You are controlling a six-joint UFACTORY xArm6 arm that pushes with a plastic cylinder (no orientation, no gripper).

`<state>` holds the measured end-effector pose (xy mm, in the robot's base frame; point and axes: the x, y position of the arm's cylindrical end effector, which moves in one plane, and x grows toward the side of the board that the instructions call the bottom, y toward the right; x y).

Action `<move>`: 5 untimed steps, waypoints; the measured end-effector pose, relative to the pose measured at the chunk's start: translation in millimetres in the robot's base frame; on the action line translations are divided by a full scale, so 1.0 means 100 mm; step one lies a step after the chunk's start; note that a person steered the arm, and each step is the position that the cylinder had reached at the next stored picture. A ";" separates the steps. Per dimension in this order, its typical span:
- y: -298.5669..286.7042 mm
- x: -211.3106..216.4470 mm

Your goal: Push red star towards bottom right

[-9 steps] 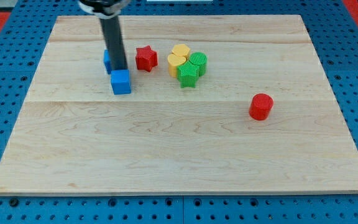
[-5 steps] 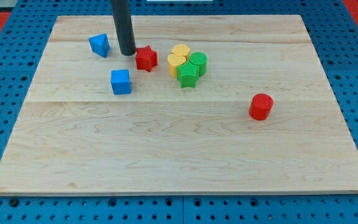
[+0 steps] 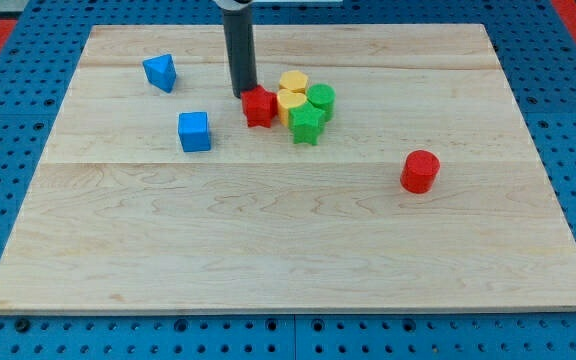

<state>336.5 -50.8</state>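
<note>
The red star [image 3: 260, 107] lies on the wooden board [image 3: 288, 230], left of a tight cluster of blocks. My tip [image 3: 243, 94] touches the star's upper left side. The star's right side touches a yellow block [image 3: 290, 101]. Another yellow block [image 3: 293, 81], a green cylinder [image 3: 320, 98] and a green star [image 3: 306, 124] make up the rest of that cluster.
A blue cube [image 3: 195, 131] sits to the left of the red star. A blue wedge-shaped block [image 3: 160, 72] lies near the view's top left. A red cylinder [image 3: 420, 171] stands alone toward the view's right.
My tip moved right from the blue blocks to the red star and pushed it down and right, against the yellow block. The blue wedge came into full view.
</note>
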 end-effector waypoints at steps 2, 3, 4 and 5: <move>0.18 0.60; 0.42 0.85; 0.59 0.99; 0.83 1.14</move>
<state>450.7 31.9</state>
